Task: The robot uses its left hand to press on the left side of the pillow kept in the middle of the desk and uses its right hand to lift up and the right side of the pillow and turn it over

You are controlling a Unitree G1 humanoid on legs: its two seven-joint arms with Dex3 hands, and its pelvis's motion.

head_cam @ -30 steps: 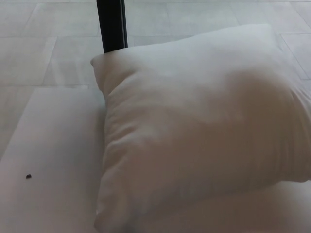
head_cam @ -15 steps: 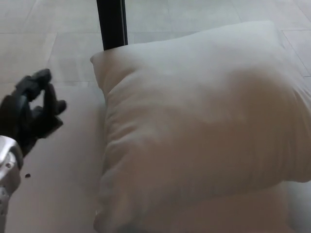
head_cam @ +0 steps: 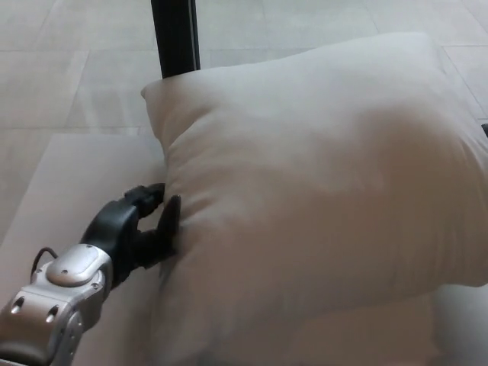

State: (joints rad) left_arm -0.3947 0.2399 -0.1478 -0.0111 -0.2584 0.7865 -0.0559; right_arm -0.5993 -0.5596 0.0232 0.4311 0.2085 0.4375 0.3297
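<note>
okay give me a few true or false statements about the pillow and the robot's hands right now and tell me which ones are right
1. The left hand is at the left edge of the pillow. True.
2. The right hand is gripping the pillow's right side. False: only a dark tip of the right hand shows in the head view, not gripping the pillow.
3. The pillow is white and lies on a pale desk. True.
4. A dark post stands behind the pillow. True.
5. The left hand is lifting the pillow clear of the desk. False: the pillow rests on the desk, with the hand against its side.
</note>
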